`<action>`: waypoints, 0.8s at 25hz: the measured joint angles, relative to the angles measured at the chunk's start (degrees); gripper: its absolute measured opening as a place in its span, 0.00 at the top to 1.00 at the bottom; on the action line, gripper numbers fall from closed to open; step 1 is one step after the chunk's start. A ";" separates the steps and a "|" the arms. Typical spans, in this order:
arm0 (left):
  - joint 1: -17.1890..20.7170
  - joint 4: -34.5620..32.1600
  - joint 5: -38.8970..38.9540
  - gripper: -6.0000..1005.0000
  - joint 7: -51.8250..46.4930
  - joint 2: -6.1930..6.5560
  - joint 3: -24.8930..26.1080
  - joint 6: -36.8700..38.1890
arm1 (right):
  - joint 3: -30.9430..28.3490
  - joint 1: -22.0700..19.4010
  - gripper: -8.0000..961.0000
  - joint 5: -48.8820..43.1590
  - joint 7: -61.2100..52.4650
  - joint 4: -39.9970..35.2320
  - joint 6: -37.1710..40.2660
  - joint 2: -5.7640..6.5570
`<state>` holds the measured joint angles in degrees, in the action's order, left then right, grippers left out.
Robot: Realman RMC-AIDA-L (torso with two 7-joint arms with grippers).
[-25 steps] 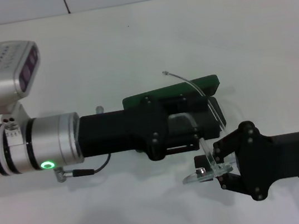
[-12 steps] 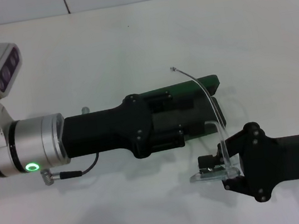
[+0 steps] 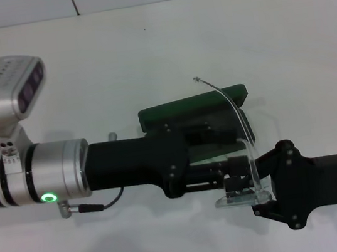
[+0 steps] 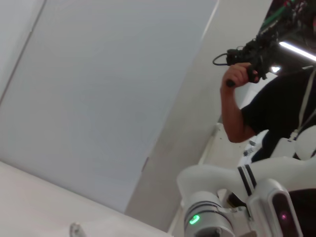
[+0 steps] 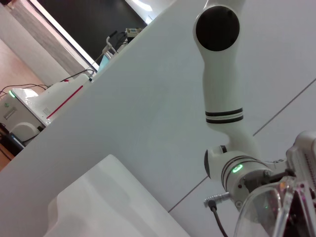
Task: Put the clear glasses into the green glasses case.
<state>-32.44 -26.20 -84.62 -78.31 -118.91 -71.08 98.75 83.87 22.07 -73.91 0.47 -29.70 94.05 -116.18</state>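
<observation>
Overhead, curved transparent clear glasses (image 3: 240, 129)

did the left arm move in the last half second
Yes. The left gripper slid toward the robot's right, farther along the green glasses case, nearer the right gripper holding the clear glasses.

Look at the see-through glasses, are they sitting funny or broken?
Not broken as far as can be seen, but sitting oddly. The clear glasses are held in the right gripper with one thin arm poking out over the green glasses case. They are not lying in it. The left gripper covers part of the case.
</observation>
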 joint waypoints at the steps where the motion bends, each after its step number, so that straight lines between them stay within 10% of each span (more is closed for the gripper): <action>1: -0.18 0.01 -0.37 0.39 -0.21 -0.16 -0.02 0.03 | 0.03 -0.01 0.87 0.00 0.00 0.00 0.00 0.00; 20: -0.10 -0.08 -1.37 0.39 -1.31 0.76 0.65 -0.85 | 0.15 -0.27 0.87 -0.01 0.06 -0.01 0.71 0.00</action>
<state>-32.54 -26.28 -85.99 -79.62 -118.15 -70.43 97.89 84.03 21.80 -73.91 0.53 -29.71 94.76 -116.18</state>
